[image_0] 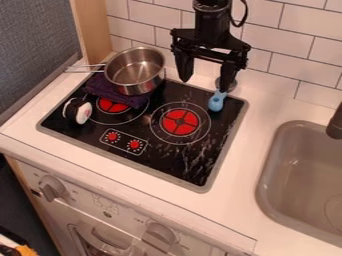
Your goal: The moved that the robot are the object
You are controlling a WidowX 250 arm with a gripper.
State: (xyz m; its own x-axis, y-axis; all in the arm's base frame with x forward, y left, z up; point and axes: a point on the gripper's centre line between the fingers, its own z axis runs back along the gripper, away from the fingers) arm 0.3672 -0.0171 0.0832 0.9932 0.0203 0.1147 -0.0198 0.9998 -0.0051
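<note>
A white toy-kitchen counter [237, 202] frames a black cooktop [163, 162] at center left and a gray sink [264, 182] at right. The black gripper [206, 85] hangs over the cooktop's rear edge, upper center, its jaws parted. A metal saucepan [135, 71] sits at upper left, over a dark purple cloth [105, 90], near a black-and-white object [79, 111]. The blue-handled utensil [216, 101] lies at the cooktop's right rear corner, below one jaw.
</note>
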